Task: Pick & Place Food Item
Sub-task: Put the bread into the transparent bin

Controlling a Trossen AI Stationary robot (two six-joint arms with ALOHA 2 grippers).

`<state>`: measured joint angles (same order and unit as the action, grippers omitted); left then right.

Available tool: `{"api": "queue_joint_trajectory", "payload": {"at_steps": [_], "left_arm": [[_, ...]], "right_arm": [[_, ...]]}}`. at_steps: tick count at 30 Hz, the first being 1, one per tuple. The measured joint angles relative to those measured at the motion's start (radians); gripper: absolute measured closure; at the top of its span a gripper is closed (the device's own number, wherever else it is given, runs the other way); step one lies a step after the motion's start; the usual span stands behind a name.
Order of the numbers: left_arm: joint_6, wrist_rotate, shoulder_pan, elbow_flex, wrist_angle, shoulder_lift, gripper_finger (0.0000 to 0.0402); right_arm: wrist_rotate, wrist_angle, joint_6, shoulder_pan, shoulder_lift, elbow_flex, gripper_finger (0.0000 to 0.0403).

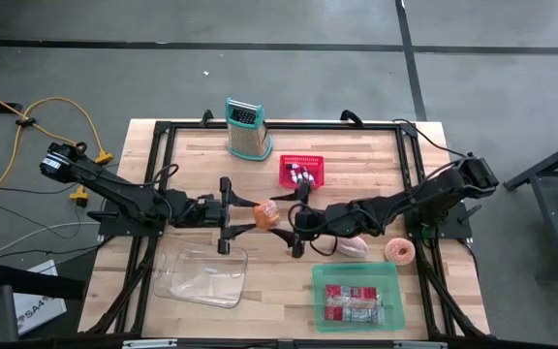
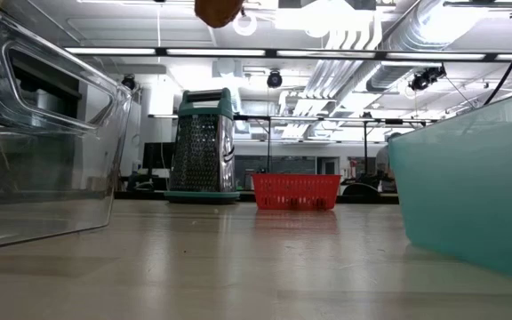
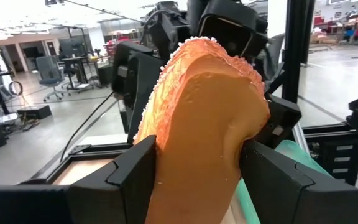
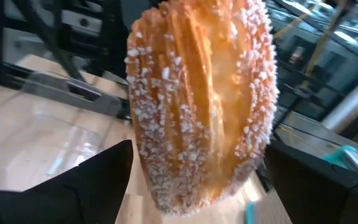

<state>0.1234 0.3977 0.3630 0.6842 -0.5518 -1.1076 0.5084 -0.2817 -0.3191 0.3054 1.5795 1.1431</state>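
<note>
Two arms meet mid-table over light wooden slatted tabletop (image 1: 289, 276). Clear plastic tray (image 1: 201, 274) near front edge left, green plastic bin (image 1: 356, 294) front right – bare strip of wood between them. Steel box grater (image 1: 245, 129) and red mesh basket (image 1: 302, 171) toward back edge. Left gripper (image 1: 243, 215) clamps golden sugar-crusted pastry (image 1: 268, 214), held aloft. Right gripper (image 1: 293, 219) spread wide, fingers flanking pastry – contact unclear.
</note>
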Motion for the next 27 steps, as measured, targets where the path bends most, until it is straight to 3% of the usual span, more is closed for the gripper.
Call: {"api": "queue_joint_trajectory", "payload": {"at_steps": [4, 15, 27], "left_arm": [[-0.001, 0.001, -0.001, 0.0, -0.003, 0.0, 0.0191], [-0.009, -0.003, 0.0, 0.0, -0.003, 0.0, 0.0191], [-0.022, 0.001, 0.0, 0.0, -0.002, 0.0, 0.0191]], "right_arm": [[0.087, 0.005, -0.012, 0.024, 0.0, 0.0, 0.0057], [0.153, 0.024, -0.018, 0.107, 0.0, 0.0, 0.0057], [0.428, 0.067, 0.012, 0.181, 0.0, 0.0, 0.0057]]}}
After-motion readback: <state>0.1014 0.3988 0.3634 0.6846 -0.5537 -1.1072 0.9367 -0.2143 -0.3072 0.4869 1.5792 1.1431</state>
